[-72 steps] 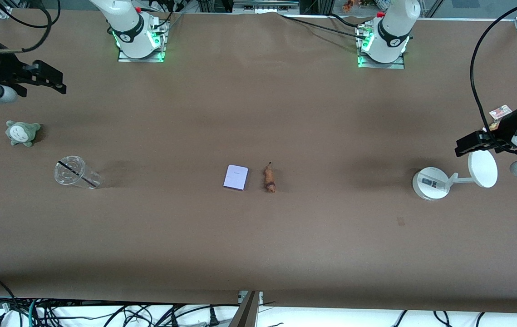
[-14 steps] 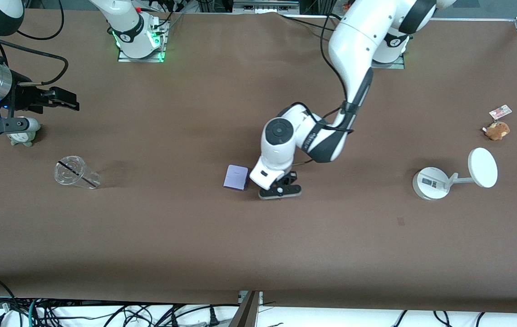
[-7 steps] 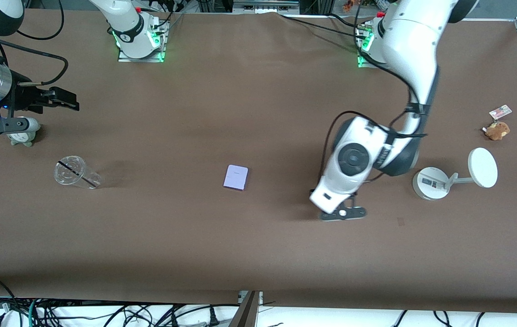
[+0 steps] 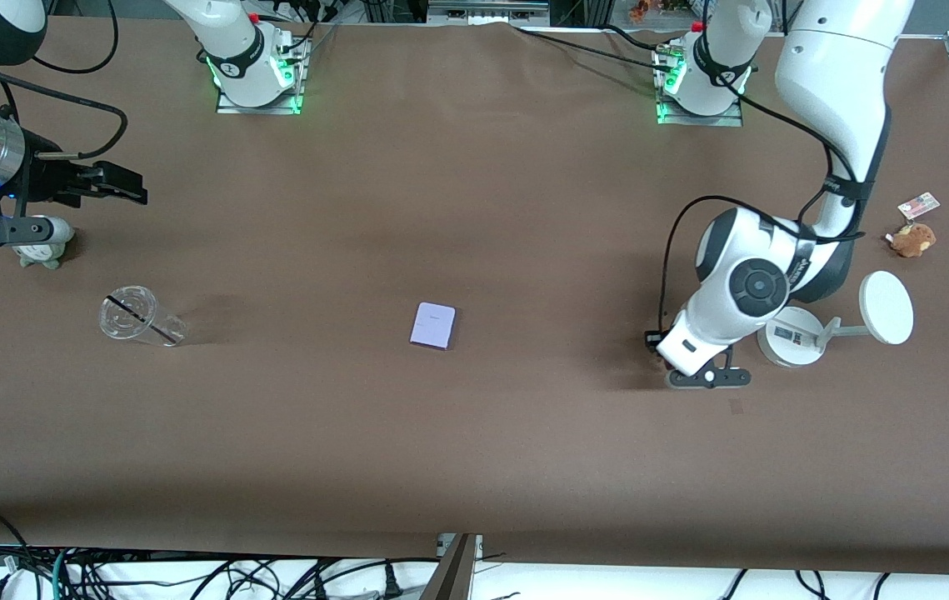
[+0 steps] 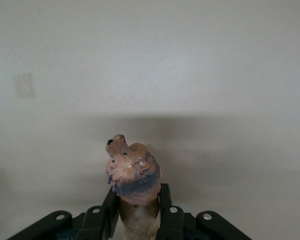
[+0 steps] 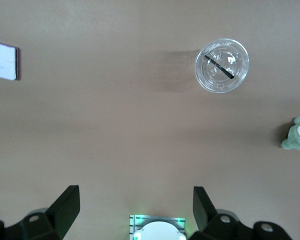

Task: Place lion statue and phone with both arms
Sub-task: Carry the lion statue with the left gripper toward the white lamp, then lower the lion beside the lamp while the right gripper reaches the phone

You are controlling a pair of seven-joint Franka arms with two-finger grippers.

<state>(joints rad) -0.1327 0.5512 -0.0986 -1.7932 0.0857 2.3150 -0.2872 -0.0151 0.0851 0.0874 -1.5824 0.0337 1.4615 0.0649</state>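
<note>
Brown tabletop (image 4: 474, 433) is carrying the phone (image 4: 432, 325) mid-surface. Left gripper (image 4: 695, 367), clamping the lion statue (image 5: 132, 172), is hovering beside the white stand (image 4: 791, 336) for placement. Right gripper (image 4: 112, 183) is waiting fully spread and empty near its end edge.

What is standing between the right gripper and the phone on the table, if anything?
Nothing visible does. The right gripper hangs open above the table near the grey-green plush, and only bare table lies between it and the phone. The clear cup stands nearer the front camera, off that line.
</note>
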